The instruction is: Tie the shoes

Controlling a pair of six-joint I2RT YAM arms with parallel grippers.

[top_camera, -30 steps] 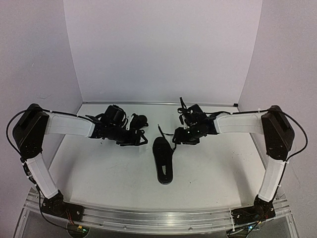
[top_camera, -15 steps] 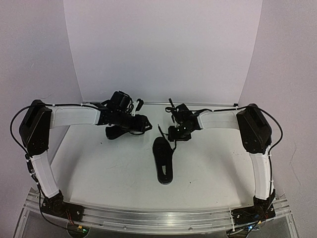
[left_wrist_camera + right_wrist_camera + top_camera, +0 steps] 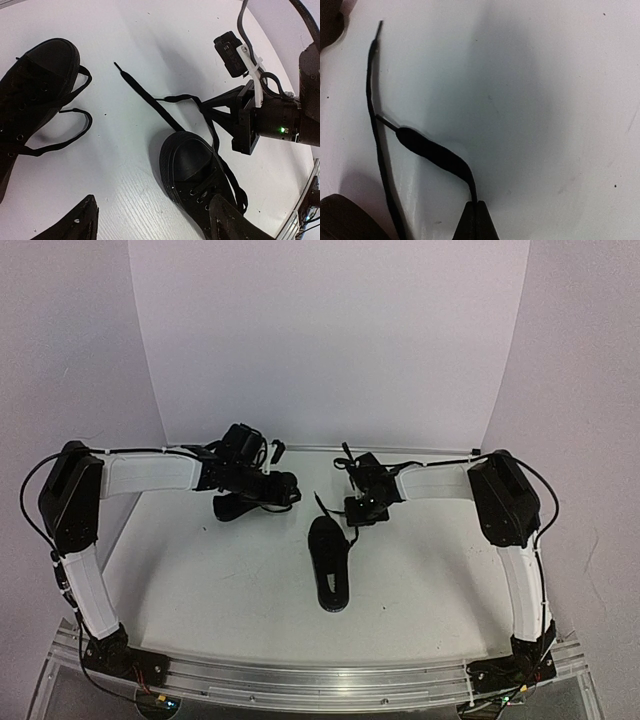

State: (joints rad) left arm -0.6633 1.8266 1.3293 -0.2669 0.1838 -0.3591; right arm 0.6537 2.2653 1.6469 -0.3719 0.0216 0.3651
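I count two black shoes on my screens: the middle shoe (image 3: 330, 562) and the other shoe (image 3: 35, 85). I count two robot arms, the left arm (image 3: 150, 472) and the right arm (image 3: 435, 483). Each arm has one gripper, so that makes two: the left gripper (image 3: 154, 200) and the right gripper (image 3: 476, 212). I see two lace ends, the short lace (image 3: 435, 155) and the long lace (image 3: 372, 65). There is one white table (image 3: 200, 580).

Layout re: centre shoe (image 3: 330, 565)
It lies mid-bench (image 3: 200, 585); second shoe (image 3: 232, 506) sits behind it, to the left; right claw (image 3: 352, 515) is just behind it, slightly right, clamped on the lace (image 3: 435, 152) running back from it.
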